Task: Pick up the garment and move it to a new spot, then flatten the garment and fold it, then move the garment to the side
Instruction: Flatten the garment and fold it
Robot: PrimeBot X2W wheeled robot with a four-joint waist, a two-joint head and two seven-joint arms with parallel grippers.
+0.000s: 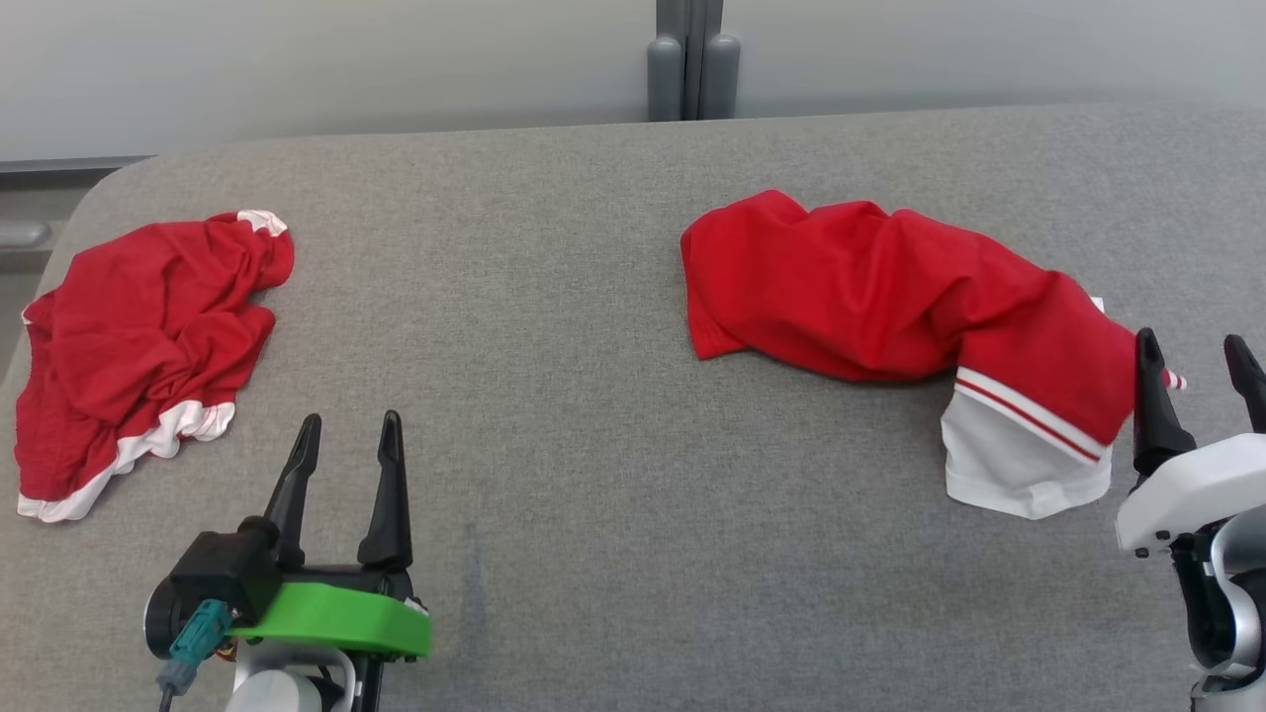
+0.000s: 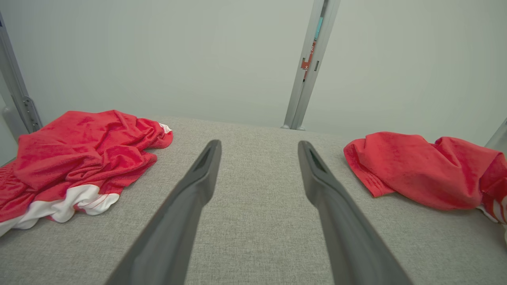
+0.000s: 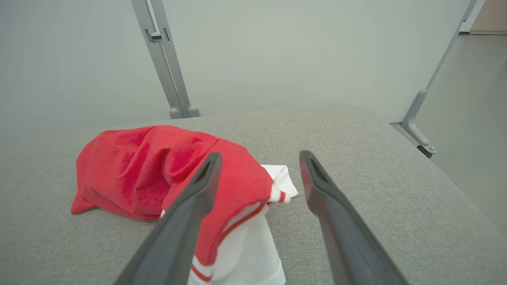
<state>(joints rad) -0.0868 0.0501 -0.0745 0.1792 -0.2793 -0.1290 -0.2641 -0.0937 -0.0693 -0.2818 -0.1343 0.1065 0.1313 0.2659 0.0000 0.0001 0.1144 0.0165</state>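
Note:
A crumpled red garment (image 1: 890,287) with a white, red-striped end lies on the grey cloth table (image 1: 554,326) at the right; it also shows in the left wrist view (image 2: 420,170). My right gripper (image 1: 1192,339) stands open just right of its white end, nothing between the fingers. In the right wrist view the garment (image 3: 138,170) lies left of and partly under the left finger of the right gripper (image 3: 260,154). My left gripper (image 1: 351,420) is open over bare table at the lower left, its fingers spread in its own view (image 2: 257,144).
A second red garment with white trim (image 1: 138,336) lies bunched at the table's left edge (image 2: 79,150). A grey post (image 1: 692,59) rises behind the far edge. The table's right edge drops to the floor (image 3: 467,118).

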